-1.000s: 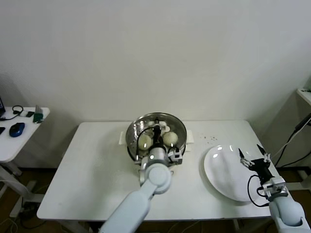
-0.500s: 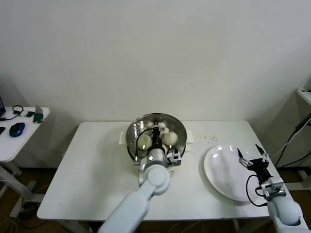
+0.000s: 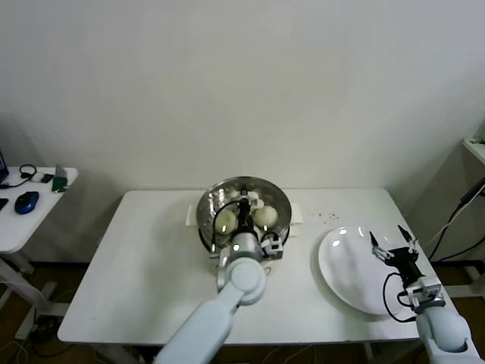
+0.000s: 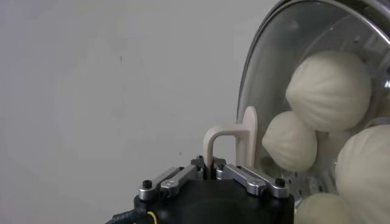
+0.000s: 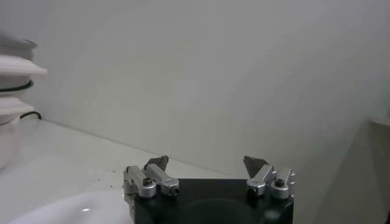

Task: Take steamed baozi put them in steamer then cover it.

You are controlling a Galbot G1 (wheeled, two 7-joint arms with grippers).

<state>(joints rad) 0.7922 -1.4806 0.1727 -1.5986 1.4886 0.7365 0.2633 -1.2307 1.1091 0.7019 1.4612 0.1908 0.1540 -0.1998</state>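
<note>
— Glass and steel, mostly: what does your left hand (image 4: 212,175) have hold of?

— My left hand is pinched on the white handle (image 4: 234,141) of the cover (image 4: 292,67), the clear glass lid with the metal rim. In my left wrist view the handle rises straight out from between my closed fingers (image 4: 247,177), and the lid's dome spreads out beyond it.

— And where is the cover sitting?

— Over the steamer (image 3: 212,206), which stands near the back middle of the white worktop (image 3: 144,258). From my head view the lid's rim lines up with the shiny basket; whether it rests fully down all round, I cannot tell.

— The steamed baozi?

— Inside the steamer, under the glass. My head view shows two cream-white buns, one either side of my left arm (image 3: 241,279). Through the lid, my left wrist view shows four of the steamed baozi (image 4: 329,90) crowded close together.

— Your right hand?

— My right hand (image 3: 394,244) hovers over the right-hand edge of the white plate (image 3: 345,269), well apart from the steamer. Its fingers (image 5: 155,173) stand wide open with nothing between them. The plate lies flat on the worktop's right side.

— Anything else around?

— A small side table (image 3: 30,220) stands off to my left, with a dark computer mouse (image 3: 26,202) on it.
</note>
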